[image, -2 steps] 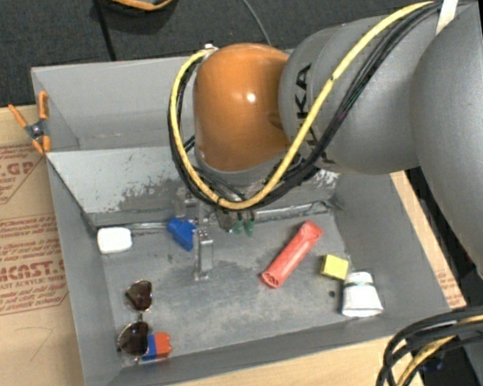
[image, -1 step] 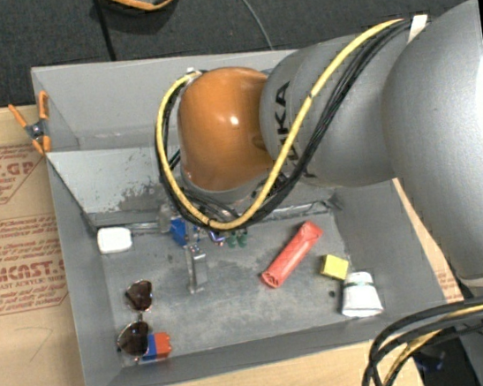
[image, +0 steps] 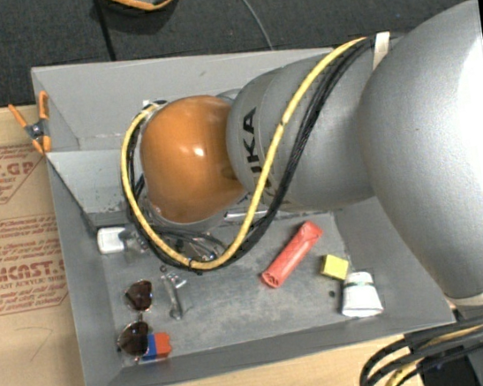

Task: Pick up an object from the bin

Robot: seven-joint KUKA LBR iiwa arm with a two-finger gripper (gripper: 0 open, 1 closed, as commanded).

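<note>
Reaching over the bin point(image: 245, 343) from its right edge, the arm point(image: 330, 122) covers the far half of the floor. Its orange cover point(image: 185, 155) and cables hide most of the gripper point(image: 180, 243), so I cannot tell if it is open or closed, nor what lies under it. Nearest to it are a white piece point(image: 110, 241) at the left wall, partly hidden, and a small grey metal piece point(image: 175, 295). Brown sunglasses point(image: 135, 319) and a blue-red block point(image: 158, 345) lie in the near left corner. A red cylinder point(image: 291, 255), a yellow block point(image: 334, 266) and a white object point(image: 360, 296) lie toward the near right corner.
</note>
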